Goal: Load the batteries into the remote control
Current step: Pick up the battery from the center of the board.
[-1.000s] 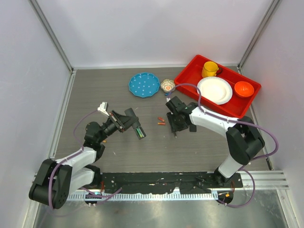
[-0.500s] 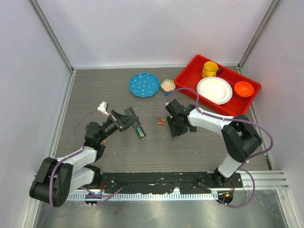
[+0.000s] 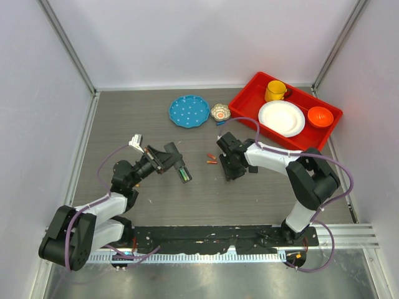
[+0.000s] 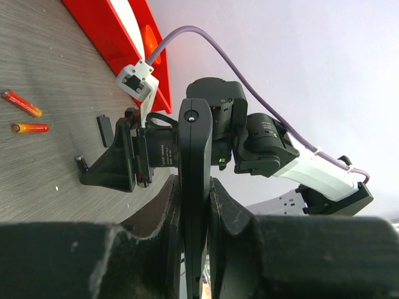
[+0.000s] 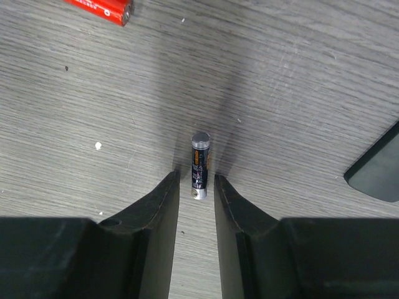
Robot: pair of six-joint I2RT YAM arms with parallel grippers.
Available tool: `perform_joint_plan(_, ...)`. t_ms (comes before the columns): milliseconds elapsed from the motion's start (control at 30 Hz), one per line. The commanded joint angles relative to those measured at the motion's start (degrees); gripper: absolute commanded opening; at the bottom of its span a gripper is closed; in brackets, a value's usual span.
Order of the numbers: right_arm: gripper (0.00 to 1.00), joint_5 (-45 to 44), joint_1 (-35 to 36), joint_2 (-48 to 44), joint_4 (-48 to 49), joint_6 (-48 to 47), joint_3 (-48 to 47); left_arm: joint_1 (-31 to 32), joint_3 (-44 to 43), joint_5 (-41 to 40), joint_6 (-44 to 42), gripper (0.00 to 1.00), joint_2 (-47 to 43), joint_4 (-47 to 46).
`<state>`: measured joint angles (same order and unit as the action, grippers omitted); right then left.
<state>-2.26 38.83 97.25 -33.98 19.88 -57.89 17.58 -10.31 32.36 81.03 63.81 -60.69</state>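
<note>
The right end effector [image 5: 196, 187] is pointing down at the bench [image 5: 81, 112] with its jaws standing narrowly open, gripping nothing. One of the batteries [image 5: 199, 163], a dark cell with a silver cap, is lying flat on the bench between the two fingertips [image 5: 163, 199]. Its near end is sitting in the gap with a thin strip of bench showing on either side, and the rest is reaching just past the tips. Farther ahead and to the left of these fingers a red-orange stick [image 5: 100, 7] is lying at the frame's edge. Off to the right a dark flat piece [image 5: 377, 167] is resting on the bench.

The left end effector [image 4: 194, 187] is clamping shut on the remote control [image 4: 194, 137], holding the slim black bar edge-on and raised off the bench. The bar is sticking out past its fingertips toward the right arm.

Well beyond both end effectors a blue dotted plate [image 3: 189, 111] and a small patterned bowl [image 3: 219, 112] are sitting side by side. Past the right end effector a red tray [image 3: 244, 92] is carrying a yellow mug [image 3: 274, 91], a white plate [image 3: 282, 118] and an orange bowl [image 3: 320, 116].
</note>
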Motion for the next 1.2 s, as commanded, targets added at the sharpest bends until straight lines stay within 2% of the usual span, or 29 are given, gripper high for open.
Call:
perform_joint_plan(0,0.33,-0.9,0.1,-0.1,1.1,0.4,1.1,0.2,-0.1,0.0,0.4,0.0,-0.1,-4.1)
perform_joint_plan(300,0.28,-0.8,0.1,-0.9,0.9,0.4,2.5,0.2,-0.2,-0.2,0.5,0.0,0.1,-4.1)
perform_joint_plan(500,0.13,-0.7,0.1,-1.4,1.1,0.9,3.3,0.4,-0.3,-0.3,0.5,0.0,-0.1,-4.1)
perform_joint_plan(600,0.01,-1.3,0.1,-3.1,1.0,1.8,3.6,1.4,-0.5,-1.1,0.4,0.0,-0.1,-4.2)
perform_joint_plan(733,0.01,-2.7,0.1,-10.1,0.1,4.5,3.5,6.9,-0.9,-5.6,-1.4,0.0,0.6,-4.1)
perform_joint_plan(833,0.01,-4.8,0.3,-18.7,-2.1,6.6,2.3,10.9,-3.0,-8.0,-2.9,0.0,3.4,-4.3)
perform_joint_plan(867,0.01,-5.1,0.4,-22.5,-3.6,6.7,1.7,11.6,-3.9,-8.5,-2.9,0.0,4.2,-6.1)
perform_joint_plan(1000,0.01,-5.4,1.4,-28.4,-10.8,5.7,-4.4,12.9,-4.4,-11.4,-1.6,0.0,10.0,-13.7)
perform_joint_plan(1100,0.01,-1.7,3.7,-30.8,-16.1,2.7,-8.2,13.8,-5.1,-12.8,-0.9,0.0,14.4,-17.9)
perform_joint_plan(1167,0.01,-0.2,5.7,-31.8,-18.8,4.2,-9.8,15.0,-5.4,-14.2,-0.5,0.0,16.8,-21.7)
